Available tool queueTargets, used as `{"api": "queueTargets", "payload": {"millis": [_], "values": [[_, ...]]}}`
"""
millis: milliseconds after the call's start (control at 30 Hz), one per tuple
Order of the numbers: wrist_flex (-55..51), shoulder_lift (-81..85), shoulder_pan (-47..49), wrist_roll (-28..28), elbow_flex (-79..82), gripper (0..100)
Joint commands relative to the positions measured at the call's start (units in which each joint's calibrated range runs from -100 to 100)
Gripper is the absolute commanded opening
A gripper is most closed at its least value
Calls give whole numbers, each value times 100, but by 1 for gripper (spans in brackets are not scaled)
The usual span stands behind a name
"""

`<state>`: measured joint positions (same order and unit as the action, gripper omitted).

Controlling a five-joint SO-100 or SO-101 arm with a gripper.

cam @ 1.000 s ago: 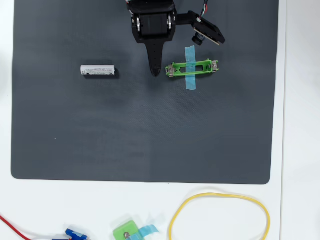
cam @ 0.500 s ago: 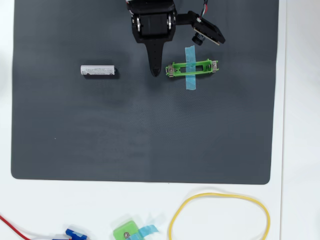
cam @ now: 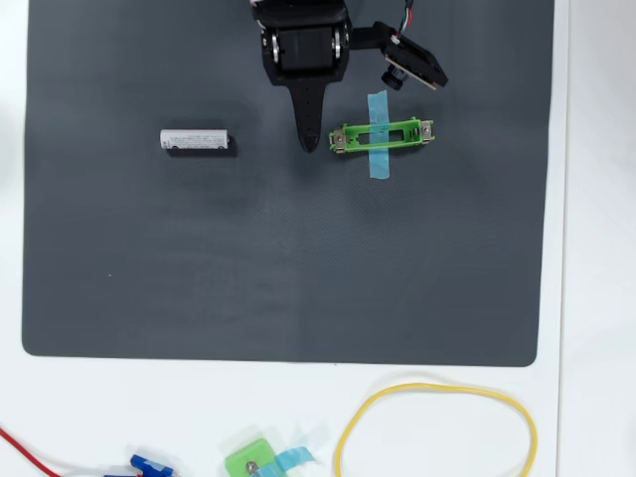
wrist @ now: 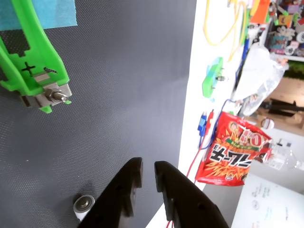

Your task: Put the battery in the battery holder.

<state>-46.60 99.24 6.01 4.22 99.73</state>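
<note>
So far nothing has changed: across the 3 overhead pictures, from 1.0 s ago through 0.5 s ago to now, the arm, the battery and the holder sit in exactly the same places, which suggests the arm is paused before any reach, and the task has not truly started. In the overhead view the gripper hangs over the dark grey mat near its top edge, tip pointing down the picture, between the battery on the left and the green battery holder just beside it on the right. The wrist view shows the 2 black fingers close together with only a narrow slit between them, gripping nothing; the battery's end peeks out beside them, apart from both. The holder's slot looks empty, its light-blue tape strip pinning it to the mat. The battery lies flat toward the mat's left edge, well apart from the holder. The next step, by my judgement, is to swing left, spread the fingers and descend over the cylinder.
</note>
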Motion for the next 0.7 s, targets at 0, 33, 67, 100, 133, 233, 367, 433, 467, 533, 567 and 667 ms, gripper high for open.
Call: {"api": "queueTargets", "payload": {"millis": [0, 33, 67, 100, 133, 233, 367, 433, 467, 533, 567, 667], "values": [[-8, 25, 6, -26, 27, 0], [-8, 25, 6, -26, 27, 0], [-8, 25, 6, -26, 27, 0], [-8, 25, 6, -26, 27, 0], [-8, 25, 6, -26, 27, 0], [-8, 25, 6, -26, 27, 0], [-8, 25, 6, -26, 27, 0], [-8, 25, 6, -26, 27, 0], [-8, 25, 6, -26, 27, 0], [-8, 25, -35, -26, 27, 0], [-8, 25, -56, -26, 27, 0], [-8, 25, -35, -26, 27, 0]]}}
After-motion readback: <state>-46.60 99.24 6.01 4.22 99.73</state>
